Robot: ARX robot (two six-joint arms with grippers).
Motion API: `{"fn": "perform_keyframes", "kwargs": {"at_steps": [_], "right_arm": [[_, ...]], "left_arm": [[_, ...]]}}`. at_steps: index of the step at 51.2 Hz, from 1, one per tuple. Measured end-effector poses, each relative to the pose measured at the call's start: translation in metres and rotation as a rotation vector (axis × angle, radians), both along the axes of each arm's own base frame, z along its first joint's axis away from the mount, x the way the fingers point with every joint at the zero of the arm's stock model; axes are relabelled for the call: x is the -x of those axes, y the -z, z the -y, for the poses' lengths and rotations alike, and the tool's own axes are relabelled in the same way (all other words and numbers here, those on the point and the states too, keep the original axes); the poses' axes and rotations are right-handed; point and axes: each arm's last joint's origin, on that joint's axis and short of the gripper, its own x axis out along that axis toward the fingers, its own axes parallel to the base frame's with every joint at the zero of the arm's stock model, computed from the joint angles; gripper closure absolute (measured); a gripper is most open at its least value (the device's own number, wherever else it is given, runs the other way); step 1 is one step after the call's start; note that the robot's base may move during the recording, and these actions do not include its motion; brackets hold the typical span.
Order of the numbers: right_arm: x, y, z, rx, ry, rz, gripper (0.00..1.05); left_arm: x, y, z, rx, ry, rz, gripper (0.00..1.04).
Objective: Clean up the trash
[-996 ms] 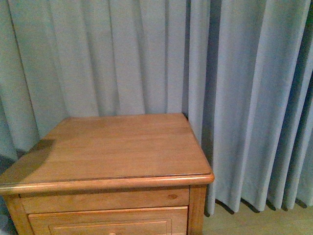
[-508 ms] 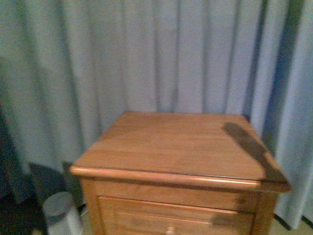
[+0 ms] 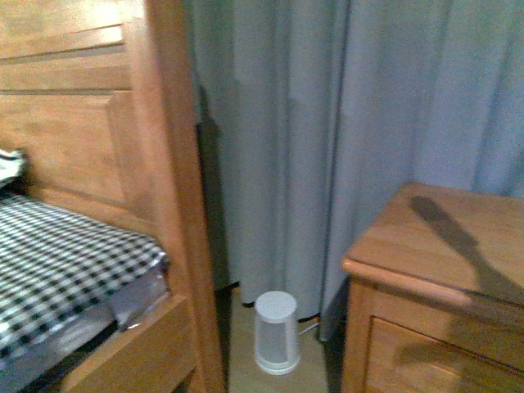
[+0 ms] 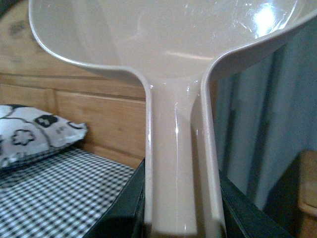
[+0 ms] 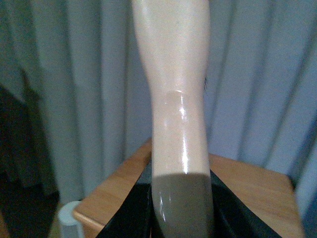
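The trash cannot be located in any view. The left claw [image 4: 181,220] pinches the stem of the pink-beige dustpan [image 4: 163,34], with the checked bed [image 4: 54,193] and pillow [image 4: 34,131] behind it. The right claw [image 5: 181,208] pinches a beige handle [image 5: 173,99]. A white bin [image 3: 276,332] stands on the floor between the bed and the table [image 3: 442,246].

Neither arm shows in the front view. The left pincer [image 4: 181,220] is closed around the stem of a dustpan [image 4: 163,44], with its black fingers [image 4: 123,210] pressed against either side of the stem. The right pincer [image 5: 181,213] grips a pale handle [image 5: 173,109] the same way, one black finger on each side, and the handle runs straight out from the wrist.
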Motion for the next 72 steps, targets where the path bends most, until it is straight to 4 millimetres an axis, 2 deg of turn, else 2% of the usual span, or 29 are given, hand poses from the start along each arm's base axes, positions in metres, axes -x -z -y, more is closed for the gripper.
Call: {"fn": "perform_keyframes", "kwargs": {"at_steps": [57, 59, 65, 69, 72], "right_arm": [[0.000, 0.000, -0.001, 0.005, -0.014, -0.002, 0.85], [0.000, 0.000, -0.001, 0.004, -0.011, -0.002, 0.85], [0.000, 0.000, 0.000, 0.003, -0.001, -0.001, 0.85], [0.000, 0.000, 0.000, 0.002, -0.001, 0.000, 0.85], [0.000, 0.000, 0.000, 0.002, -0.001, 0.000, 0.85]], "left_arm": [[0.001, 0.000, 0.000, 0.003, -0.010, 0.005, 0.78], [0.000, 0.000, 0.000, 0.015, -0.016, -0.023, 0.78], [-0.002, -0.006, -0.005, 0.072, -0.074, -0.375, 0.78], [0.000, 0.011, -0.011, 0.080, -0.071, -0.575, 0.78], [-0.004, 0.018, -0.015, 0.064, -0.046, -0.629, 0.78]]}}
